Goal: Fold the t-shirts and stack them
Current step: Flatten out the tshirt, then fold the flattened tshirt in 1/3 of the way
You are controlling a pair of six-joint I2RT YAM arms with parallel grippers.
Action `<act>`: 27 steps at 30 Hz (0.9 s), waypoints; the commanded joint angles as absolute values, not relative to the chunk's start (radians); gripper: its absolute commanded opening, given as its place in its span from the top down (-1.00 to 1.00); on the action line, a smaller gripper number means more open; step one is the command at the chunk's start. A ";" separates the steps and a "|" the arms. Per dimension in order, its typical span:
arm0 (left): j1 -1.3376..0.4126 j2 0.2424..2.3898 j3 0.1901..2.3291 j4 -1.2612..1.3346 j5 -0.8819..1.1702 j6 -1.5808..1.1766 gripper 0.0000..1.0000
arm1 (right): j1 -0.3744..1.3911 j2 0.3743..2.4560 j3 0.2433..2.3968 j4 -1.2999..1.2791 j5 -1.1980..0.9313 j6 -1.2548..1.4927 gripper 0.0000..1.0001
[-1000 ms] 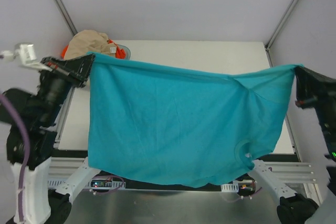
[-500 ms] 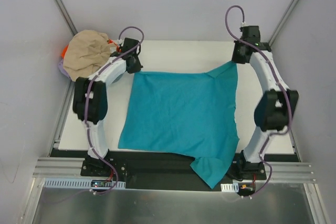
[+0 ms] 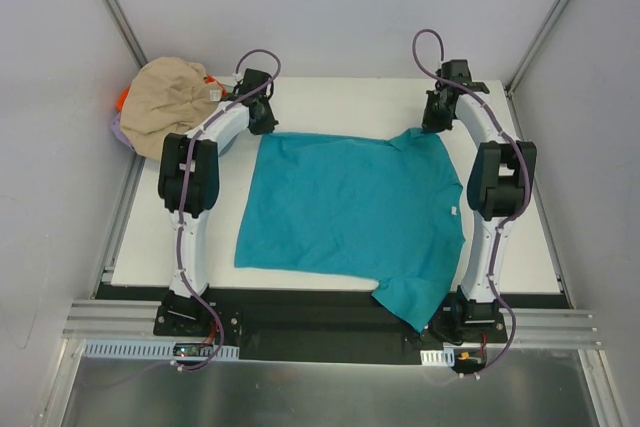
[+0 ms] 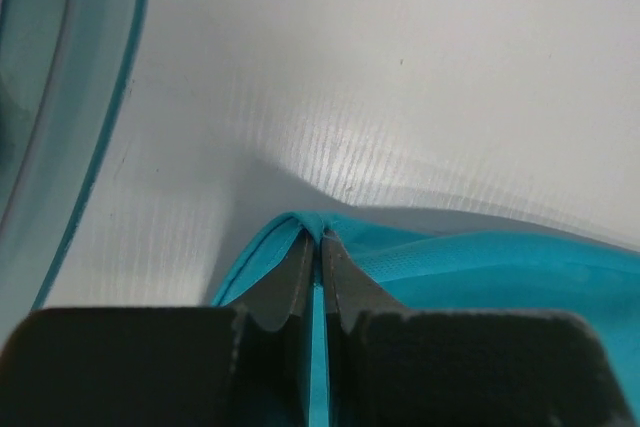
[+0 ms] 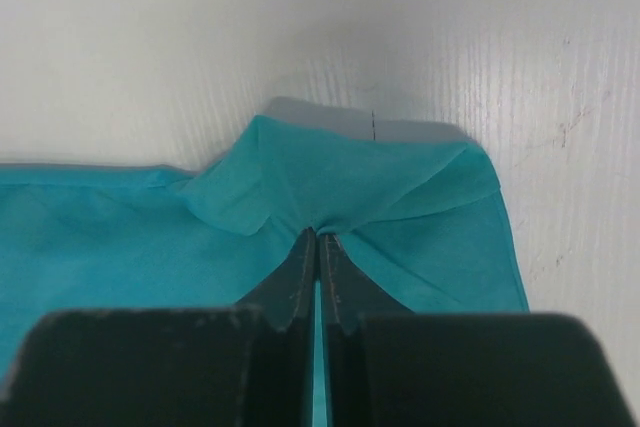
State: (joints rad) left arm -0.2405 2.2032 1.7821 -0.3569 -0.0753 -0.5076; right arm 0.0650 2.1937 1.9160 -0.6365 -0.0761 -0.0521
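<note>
Soft matt cloth of the teal t-shirt [image 3: 345,207]; faintly ribbed, lightly glossy white table [image 3: 330,102]; smooth plastic basket [image 4: 30,77].

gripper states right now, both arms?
Left gripper: closed, pinching the far left corner of the teal shirt.
Right gripper: closed, pinching the far right corner of the same shirt.

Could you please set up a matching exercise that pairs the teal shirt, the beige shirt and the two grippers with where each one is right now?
Things:
1. teal t-shirt
2. beige t-shirt
3. left gripper
4. right gripper

Places or states:
A. heaped at the far left corner of the table
B. shut on the teal cloth at its far right
C. spread out across the table
D. shut on the teal cloth at its far left

Pairs: 1-C, 2-A, 3-D, 4-B
</note>
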 commanded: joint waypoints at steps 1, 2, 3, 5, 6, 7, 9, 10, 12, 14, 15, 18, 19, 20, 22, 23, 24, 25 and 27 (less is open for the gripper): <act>-0.230 2.140 1.773 -0.359 -0.040 -0.498 1.00 | 0.064 2.036 1.852 -0.611 -0.110 -0.012 0.99; -0.230 2.128 1.749 -0.359 -0.043 -0.502 1.00 | 0.064 2.014 1.833 -0.611 -0.113 -0.009 0.99; -0.230 2.115 1.735 -0.359 -0.044 -0.506 1.00 | 0.064 1.973 1.810 -0.612 -0.117 -0.005 0.99; -0.230 2.073 1.680 -0.359 -0.058 -0.522 1.00 | 0.063 1.928 1.731 -0.611 -0.127 -0.003 0.98; -0.230 2.041 1.660 -0.359 -0.061 -0.528 1.00 | 0.061 1.881 1.700 -0.601 -0.135 0.021 0.99; -0.230 2.027 1.640 -0.359 -0.063 -0.534 1.00 | 0.061 1.856 1.671 -0.594 -0.149 0.034 0.99; -0.230 1.981 1.583 -0.357 -0.061 -0.541 1.00 | 0.061 1.788 1.580 -0.577 -0.159 0.044 0.99; -0.230 1.964 1.563 -0.359 -0.058 -0.548 1.00 | 0.061 1.763 1.551 -0.575 -0.169 0.052 0.99; -0.230 1.915 1.507 -0.356 -0.046 -0.558 1.00 | 0.061 1.696 1.476 -0.568 -0.172 0.055 0.99; -0.230 1.885 1.458 -0.351 -0.032 -0.566 1.00 | 0.061 1.649 1.433 -0.565 -0.169 0.057 0.99; -0.232 1.858 1.442 -0.350 -0.022 -0.568 1.00 | 0.061 1.607 1.393 -0.565 -0.164 0.058 0.99; -0.232 1.803 1.376 -0.339 -0.002 -0.574 1.00 | 0.061 1.530 1.347 -0.571 -0.150 0.060 0.98; -0.232 1.789 1.358 -0.334 -0.002 -0.580 1.00 | 0.060 1.513 1.316 -0.572 -0.147 0.061 0.98; -0.232 1.775 1.326 -0.331 -0.002 -0.583 1.00 | 0.060 1.485 1.304 -0.575 -0.146 0.061 0.98; -0.233 1.734 1.290 -0.327 -0.002 -0.591 1.00 | 0.060 1.465 1.269 -0.587 -0.143 0.069 0.97; -0.233 1.721 1.260 -0.322 -0.002 -0.589 1.00 | 0.060 1.450 1.258 -0.591 -0.143 0.072 0.97; -0.233 1.700 1.247 -0.319 -0.002 -0.592 1.00 | 0.061 1.442 1.244 -0.591 -0.146 0.078 0.97; -0.233 1.692 1.233 -0.316 -0.002 -0.592 1.00 | 0.061 1.434 1.226 -0.592 -0.153 0.081 0.97; -0.235 1.671 1.198 -0.311 -0.002 -0.594 1.00 | 0.061 1.408 1.204 -0.592 -0.161 0.087 0.97</act>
